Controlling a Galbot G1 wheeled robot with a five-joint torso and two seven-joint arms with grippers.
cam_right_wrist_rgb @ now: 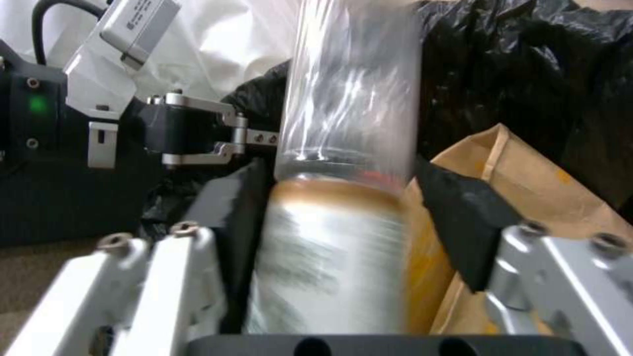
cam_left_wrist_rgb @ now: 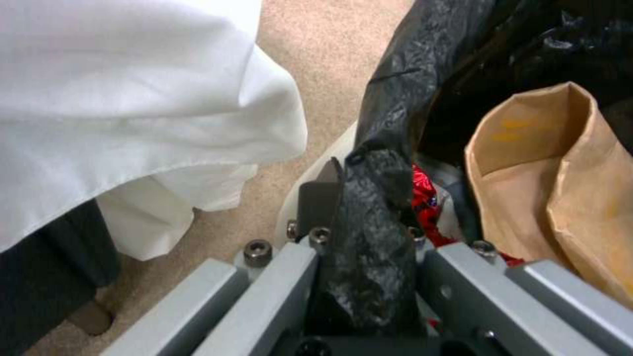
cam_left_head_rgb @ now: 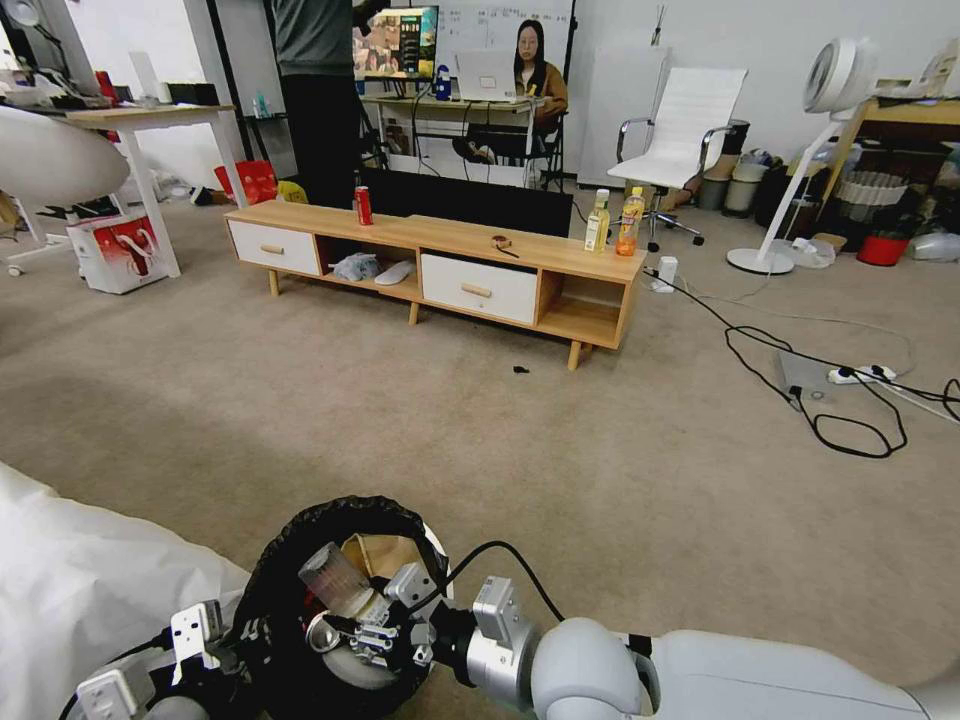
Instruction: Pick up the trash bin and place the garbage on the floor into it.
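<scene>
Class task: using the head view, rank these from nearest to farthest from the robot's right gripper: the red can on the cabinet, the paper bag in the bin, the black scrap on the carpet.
1. Paper bag: inside the bin, just beyond the right gripper.
2. Black scrap: mid-floor, before the cabinet.
3. Red can: upright on the cabinet top, left part.

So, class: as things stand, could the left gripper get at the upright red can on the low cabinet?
Probably not. The left gripper is shut on the trash bin rim, and the red can stands far across the carpet.
</scene>
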